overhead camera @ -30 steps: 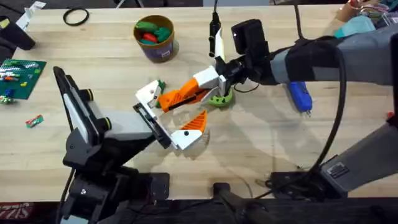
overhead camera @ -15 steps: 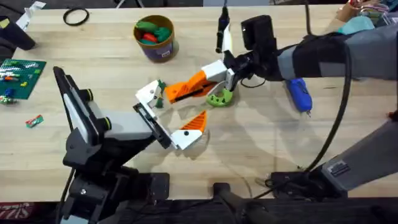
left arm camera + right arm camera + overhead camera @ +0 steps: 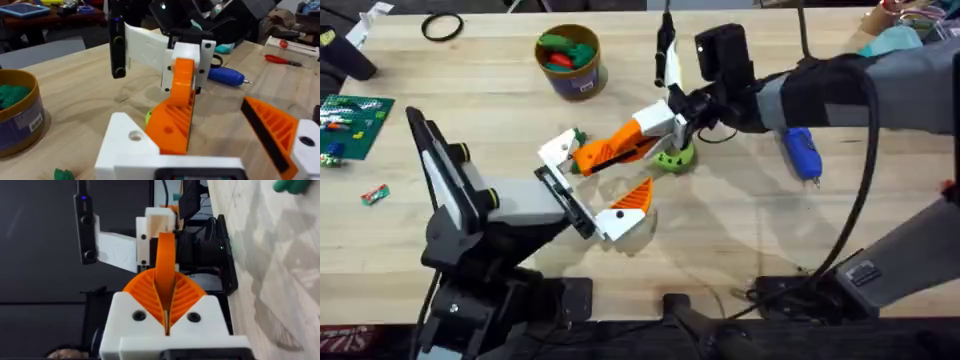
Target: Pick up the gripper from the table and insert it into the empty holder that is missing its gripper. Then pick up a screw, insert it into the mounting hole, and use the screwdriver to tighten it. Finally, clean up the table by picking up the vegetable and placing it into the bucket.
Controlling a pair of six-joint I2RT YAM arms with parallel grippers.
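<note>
The large light wooden butcher-block surface [image 3: 740, 230] carries everything, and over it the right arm's fingers [image 3: 682, 112] are clamped on the tip end of the long orange wedge-shaped plastic gripper [image 3: 620, 147], whose base reaches away from them to the holder's white bracket [image 3: 558, 152]. The left arm's jaws stand open. The stubby bright blue screwdriver [image 3: 801, 152] lies behind the right fingers, well apart from the small purple-blue bucket [image 3: 568, 60].
</note>
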